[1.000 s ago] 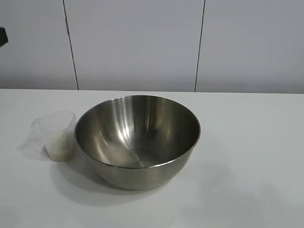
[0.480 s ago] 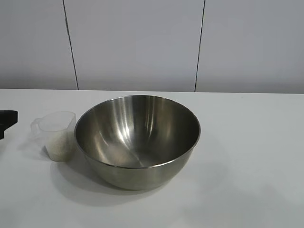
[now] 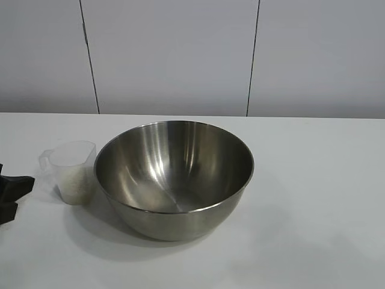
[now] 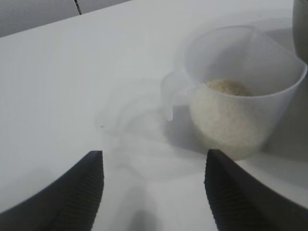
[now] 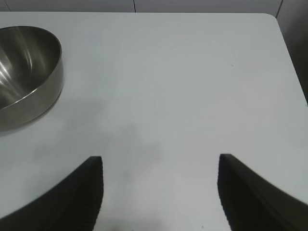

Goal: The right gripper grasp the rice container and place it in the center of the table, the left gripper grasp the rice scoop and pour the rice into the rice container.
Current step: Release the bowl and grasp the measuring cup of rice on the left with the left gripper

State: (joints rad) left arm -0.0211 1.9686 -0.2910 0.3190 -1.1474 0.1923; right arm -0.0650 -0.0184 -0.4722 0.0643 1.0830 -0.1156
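Clear plastic, the rice scoop (image 3: 69,170) stood at the rice container's (image 3: 174,176) nine o'clock, touching it. Left gripper (image 3: 10,198) waited jaws apart, empty, off the handle — advance level, pinch squarely to avoid tipping rice (image 4: 226,115).

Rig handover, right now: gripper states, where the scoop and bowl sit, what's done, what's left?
Left gripper: open, empty, low over the table, short of the rice scoop and aimed at its handle side.
Right gripper: open, empty, over bare table, well off to the side of the rice container.
Rice container: upright near the table's middle, empty inside.
Rice scoop: upright just beside the container at the left arm's side, rice in it.
Done: container looks placed already.
Left: grasp the scoop, lift it, pour the rice into the container.
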